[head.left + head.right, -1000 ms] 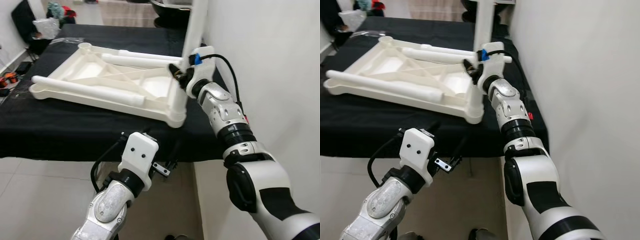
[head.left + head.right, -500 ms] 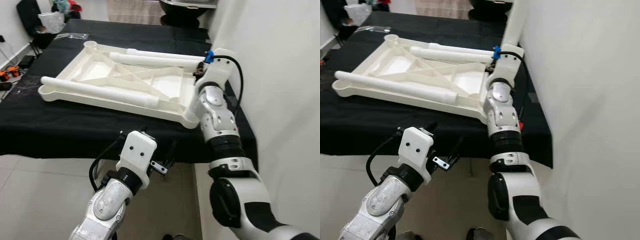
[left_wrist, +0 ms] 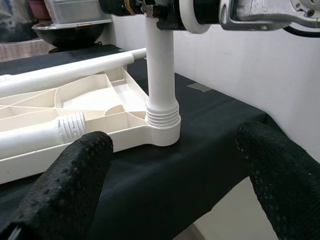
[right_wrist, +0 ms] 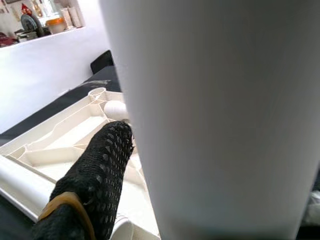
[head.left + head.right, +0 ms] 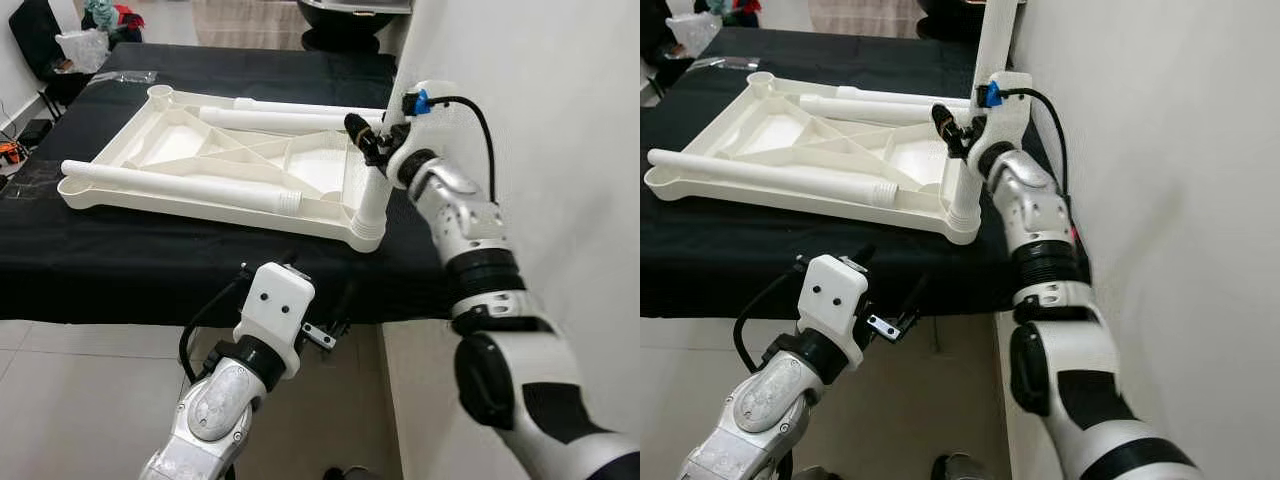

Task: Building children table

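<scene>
Now R gripper [image 5: 372, 140] jaws clamp upright leg [image 5: 373, 190], top cut off; L gripper [image 3: 170, 165] jaws wide.

The two head cameras are looking forward and down from above, taking in the upturned white tabletop [image 5: 215, 170] on the black cloth [image 5: 150, 265], with both arms reaching in from below. They are sharing almost the same scene, slightly offset sideways. The left wrist camera is sitting low, near the cloth's edge, facing the upright leg [image 3: 161, 65] between its own fingertips [image 3: 75, 170]. The right wrist camera is pressing very close to that leg [image 4: 220, 110], with the tabletop lying beyond it.
</scene>
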`<state>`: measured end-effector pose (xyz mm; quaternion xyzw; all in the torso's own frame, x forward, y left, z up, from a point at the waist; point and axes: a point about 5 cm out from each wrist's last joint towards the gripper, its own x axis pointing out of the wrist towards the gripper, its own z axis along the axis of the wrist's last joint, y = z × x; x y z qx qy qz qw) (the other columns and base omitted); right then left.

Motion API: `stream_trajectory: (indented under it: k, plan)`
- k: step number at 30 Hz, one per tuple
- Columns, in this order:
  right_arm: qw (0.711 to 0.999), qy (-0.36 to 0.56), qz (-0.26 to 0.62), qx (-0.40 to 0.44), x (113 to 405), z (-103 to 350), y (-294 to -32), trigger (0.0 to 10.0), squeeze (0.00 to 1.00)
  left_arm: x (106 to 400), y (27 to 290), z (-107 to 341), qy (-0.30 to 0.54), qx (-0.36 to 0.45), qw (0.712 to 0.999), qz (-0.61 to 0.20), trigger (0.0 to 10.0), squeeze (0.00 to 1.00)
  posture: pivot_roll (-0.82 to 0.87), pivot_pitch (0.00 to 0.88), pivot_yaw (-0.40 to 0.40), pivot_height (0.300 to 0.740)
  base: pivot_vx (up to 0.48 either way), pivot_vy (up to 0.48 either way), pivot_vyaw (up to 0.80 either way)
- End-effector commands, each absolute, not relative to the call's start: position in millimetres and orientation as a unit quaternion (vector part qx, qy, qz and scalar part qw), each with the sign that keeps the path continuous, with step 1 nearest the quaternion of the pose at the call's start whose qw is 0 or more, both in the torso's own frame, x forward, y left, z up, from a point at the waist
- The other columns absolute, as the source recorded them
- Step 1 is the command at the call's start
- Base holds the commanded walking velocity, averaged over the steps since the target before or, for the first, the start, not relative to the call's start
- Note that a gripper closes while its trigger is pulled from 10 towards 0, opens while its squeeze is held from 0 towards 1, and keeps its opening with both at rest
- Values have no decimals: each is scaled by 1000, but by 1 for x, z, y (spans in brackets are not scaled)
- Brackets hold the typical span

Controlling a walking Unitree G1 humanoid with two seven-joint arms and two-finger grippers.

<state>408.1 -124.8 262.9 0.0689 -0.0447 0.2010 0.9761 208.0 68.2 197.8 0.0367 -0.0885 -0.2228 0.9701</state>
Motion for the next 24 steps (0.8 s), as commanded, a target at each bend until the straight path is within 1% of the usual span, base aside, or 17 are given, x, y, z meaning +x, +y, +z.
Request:
stream_trajectory:
  k: [1,4,5,6,7,8,9,10,12,18,19,22,24]
  plan:
    - [971,-33,223,77,408,260,-116,10000,0,209,68,196,-86,39,971,-221,10000,0,60,99,-98,740,0,0,0]
    - [971,-33,223,77,408,260,-116,10000,0,209,68,196,-86,39,971,-221,10000,0,60,99,-98,740,0,0,0]
    - [968,-29,238,75,408,259,-120,10000,0,209,68,196,-86,39,971,-221,10000,0,60,99,-98,740,0,0,0]
    - [936,-28,346,62,402,255,-115,10000,0,209,68,197,-88,39,970,-221,10000,0,66,99,-99,740,0,0,0]
    - [905,-28,421,49,396,252,-109,10000,0,209,68,197,-89,40,970,-221,10000,0,74,101,-104,740,0,0,0]
    - [905,-28,421,49,396,252,-109,10000,0,209,68,197,-89,40,970,-221,10000,0,74,101,-104,740,0,0,0]
    - [883,-27,467,40,392,250,-105,10000,0,209,68,198,-90,40,970,-221,10000,0,74,101,-104,740,0,0,0]
    - [869,-31,492,42,391,251,-99,10000,0,209,69,198,-90,40,970,-220,10000,0,76,101,-106,740,0,0,0]
    - [865,-37,498,45,391,253,-92,10000,0,209,69,198,-90,41,971,-219,10000,0,80,103,-106,740,0,0,0]
    - [861,-36,505,42,394,252,-85,10000,0,209,70,198,-89,42,971,-217,10000,0,82,103,-109,740,0,0,0]
    - [866,-35,497,42,395,252,-85,0,0,209,70,198,-89,42,971,-217,10000,0,82,103,-109,740,0,0,0]
    - [872,-34,486,35,397,250,-85,0,0,209,70,198,-89,42,971,-217,10000,0,82,103,-109,740,0,0,0]
    - [890,-44,453,26,400,249,-86,0,0,209,70,198,-89,41,971,-217,10000,0,79,103,-108,740,0,0,0]
